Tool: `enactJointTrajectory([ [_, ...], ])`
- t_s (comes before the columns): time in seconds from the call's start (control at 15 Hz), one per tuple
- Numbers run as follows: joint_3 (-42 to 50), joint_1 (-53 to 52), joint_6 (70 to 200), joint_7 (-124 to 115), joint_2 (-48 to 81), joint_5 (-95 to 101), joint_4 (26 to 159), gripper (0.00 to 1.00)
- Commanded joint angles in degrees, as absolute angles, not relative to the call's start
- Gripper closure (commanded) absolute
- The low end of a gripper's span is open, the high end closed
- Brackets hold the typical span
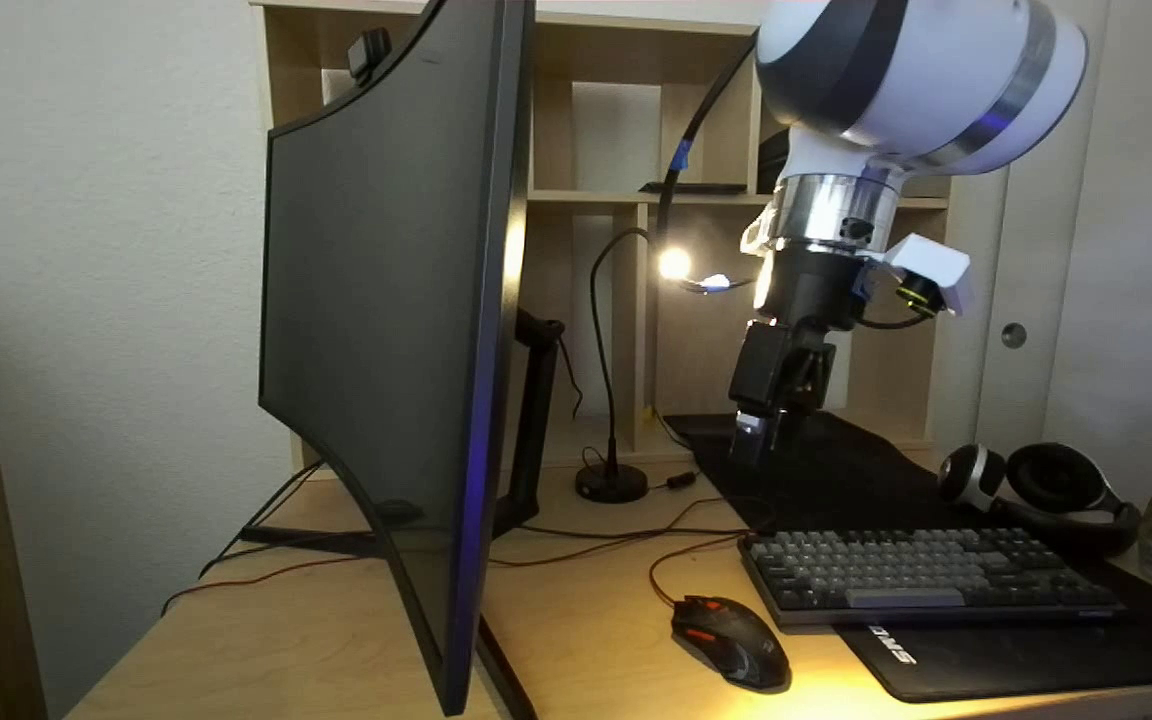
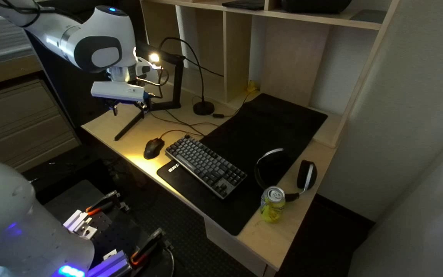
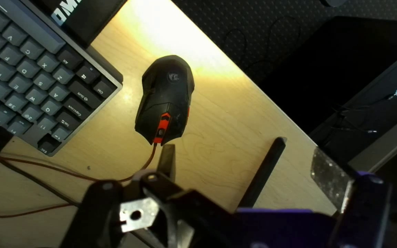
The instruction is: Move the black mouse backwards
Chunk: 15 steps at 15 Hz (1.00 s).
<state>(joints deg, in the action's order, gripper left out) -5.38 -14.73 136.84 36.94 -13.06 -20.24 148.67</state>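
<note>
In the wrist view, the black mouse (image 3: 165,98), long axis roughly 12-to-6, rests on the desk (image 3: 226,120) at 10 o'clock from the gripper (image 3: 248,168), whose 2 fingers stand wide apart.

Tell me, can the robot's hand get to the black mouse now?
Probably yes. The hand is open above the desk, and nothing covers the black mouse in the wrist view. The keyboard sits beside it, with bare desk between, so moving across and down looks possible.

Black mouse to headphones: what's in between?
The keyboard lies between the black mouse and the headphones in both exterior views; between keyboard and headphones, an exterior view shows black mat.
</note>
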Motion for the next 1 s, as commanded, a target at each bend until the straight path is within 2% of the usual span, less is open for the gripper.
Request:
enactJointTrajectory([
  [0.0, -7.1, -14.9, 147.6, 33.3, -8.2, -18.1, 151.9, 0.00],
  [0.33, -9.5, -15.8, 167.1, 28.0, -0.9, -15.8, 158.3, 0.00],
  [0.4, -8.9, -15.5, 161.7, 30.2, -3.7, -17.0, 156.8, 0.00],
  [0.67, -10.3, -14.9, 166.0, 28.5, -0.6, -16.2, 157.9, 0.00],
  [0.93, -9.8, -13.6, 168.1, 20.5, -1.0, -6.9, 158.6, 0.00],
])
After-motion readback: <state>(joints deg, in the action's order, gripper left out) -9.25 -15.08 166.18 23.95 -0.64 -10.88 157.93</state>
